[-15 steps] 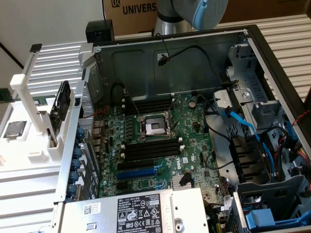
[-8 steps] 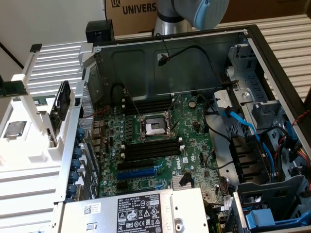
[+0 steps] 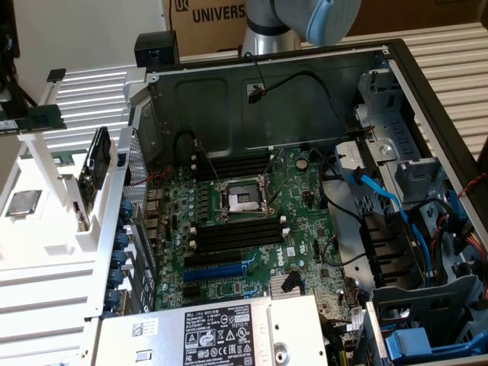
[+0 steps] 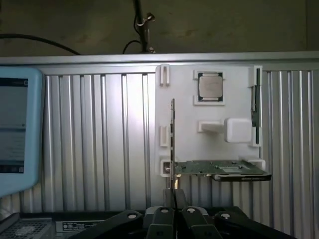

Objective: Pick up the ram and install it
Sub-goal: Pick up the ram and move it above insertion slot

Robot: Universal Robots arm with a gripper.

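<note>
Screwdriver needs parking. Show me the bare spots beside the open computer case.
Bare: ribbed silver tabletop in front of the white plastic parts tray, exterior view's left; more of it outside the black computer case's wall, upper right. Crowded: the tray and the cabled green motherboard.

ribbed table [image 3: 456, 57] | white parts holder [image 3: 53, 255]; open computer case [image 3: 305, 99]

matt grey sheet metal is seen on the computer case [image 3: 229, 91], ribbed aluminium on the tabletop [image 4: 99, 139], smooth white plastic on the holder [image 4: 209, 144], shiny metal on the processor chip [image 4: 211, 86].
</note>
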